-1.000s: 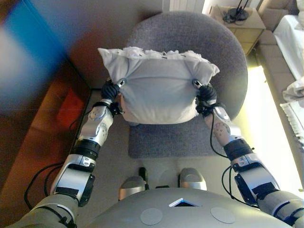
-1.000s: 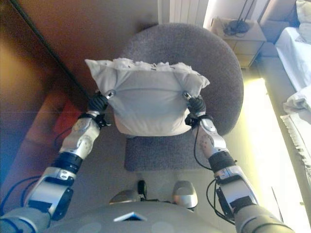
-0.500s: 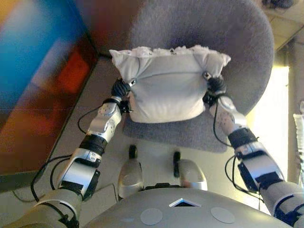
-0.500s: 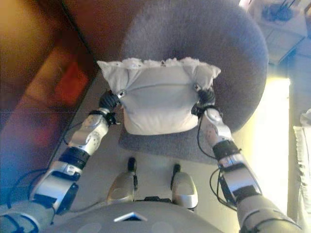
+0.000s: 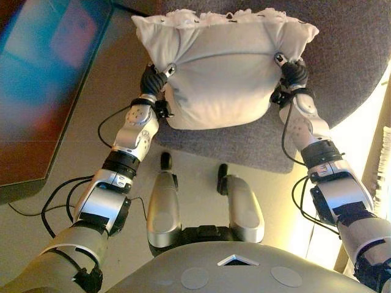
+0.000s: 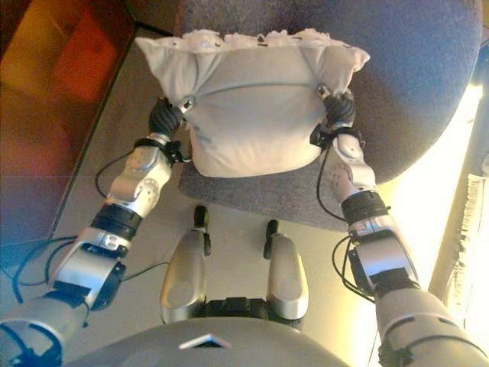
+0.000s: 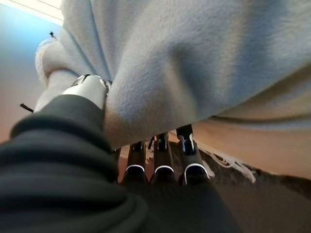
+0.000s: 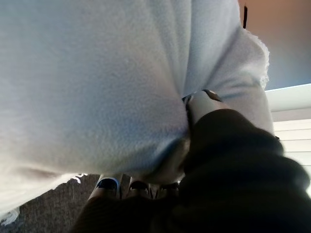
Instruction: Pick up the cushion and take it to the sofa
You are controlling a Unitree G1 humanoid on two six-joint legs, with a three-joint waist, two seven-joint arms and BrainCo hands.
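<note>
A white cushion (image 5: 220, 67) with a frilled far edge hangs in the air between my two hands, above the seat of a grey round chair (image 5: 342, 67). My left hand (image 5: 154, 79) is shut on the cushion's left side, thumb on top and fingers underneath. My right hand (image 5: 292, 73) is shut on its right side the same way. In the left wrist view the cushion (image 7: 204, 58) fills the frame above my fingers (image 7: 163, 155). In the right wrist view the cushion (image 8: 92, 82) bulges over my fingers (image 8: 107, 187). No sofa is in view.
The grey chair's seat (image 6: 252, 195) lies right under the cushion. A dark wooden surface (image 5: 36, 122) with coloured reflections runs along the left. Beige floor (image 5: 73, 195) shows below it. A bright lit strip and a fringed cloth edge (image 5: 382, 165) lie at the right.
The camera has tilted down and the whole scene has shifted up. The cushion stays held between both hands, now nearer the top of the view.
</note>
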